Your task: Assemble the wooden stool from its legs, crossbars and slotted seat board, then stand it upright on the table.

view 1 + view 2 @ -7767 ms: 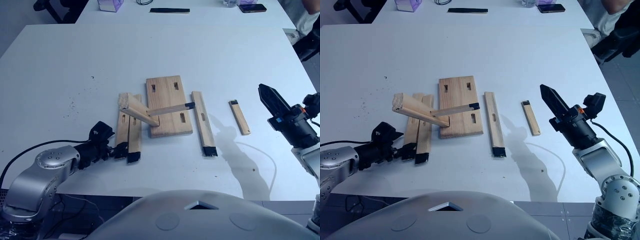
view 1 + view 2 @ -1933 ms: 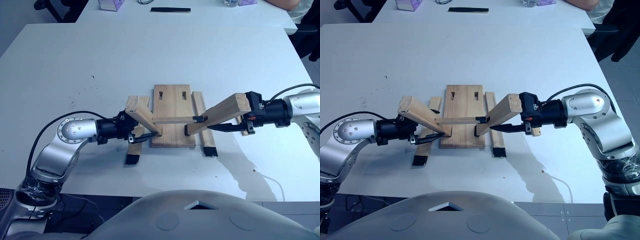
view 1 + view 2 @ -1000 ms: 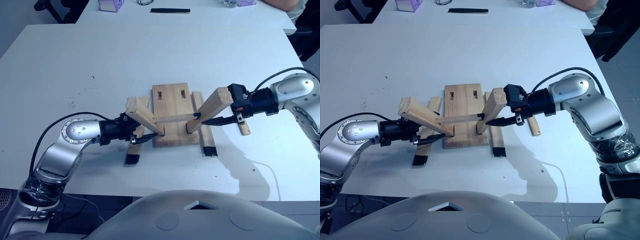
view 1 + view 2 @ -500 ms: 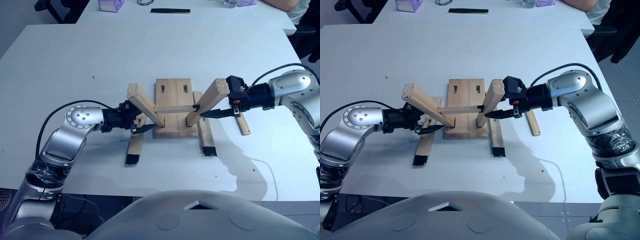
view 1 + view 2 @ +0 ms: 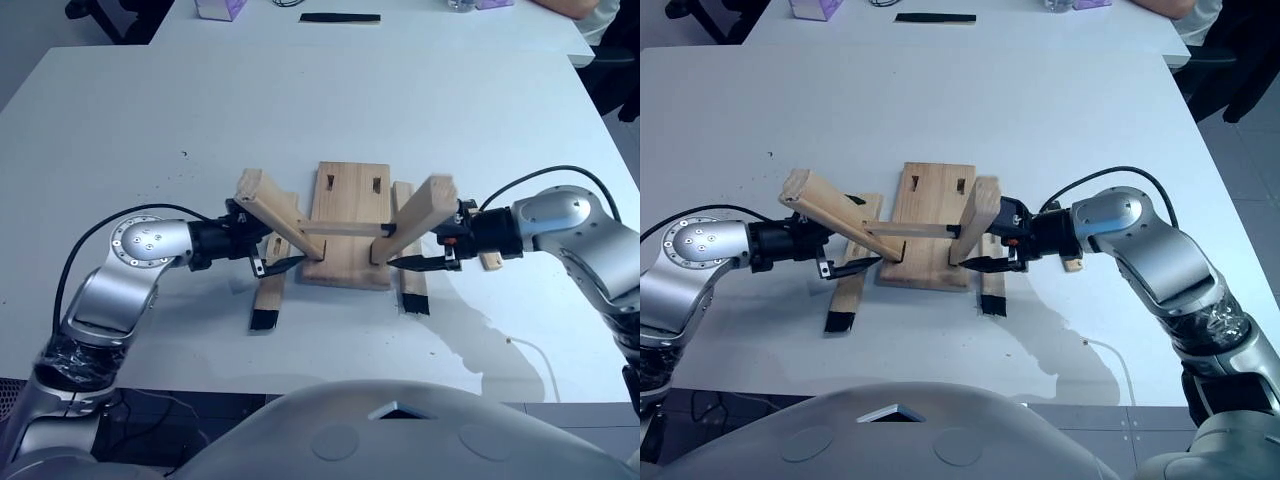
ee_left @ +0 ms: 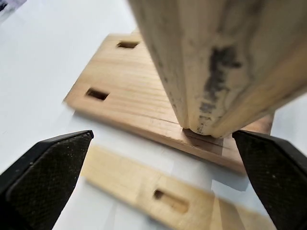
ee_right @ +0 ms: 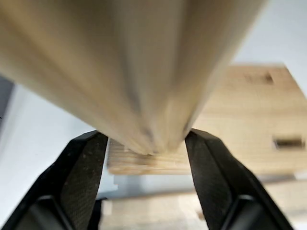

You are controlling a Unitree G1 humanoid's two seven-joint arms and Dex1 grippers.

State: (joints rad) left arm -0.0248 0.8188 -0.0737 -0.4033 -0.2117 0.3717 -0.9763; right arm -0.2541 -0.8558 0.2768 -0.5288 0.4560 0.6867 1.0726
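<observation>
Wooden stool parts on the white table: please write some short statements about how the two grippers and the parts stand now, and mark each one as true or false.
1. The left gripper and the right gripper each hold a thick wooden leg, the left leg and the right leg, tilted above the slotted wooden seat board. True.
2. A thin wooden crossbar runs between the two held legs. True.
3. The seat board stands on its edge. False: it lies flat on the white table.
4. Every wooden part is lifted off the table. False: one loose leg lies flat to the left of the board, and a second loose leg to the right of it.
</observation>
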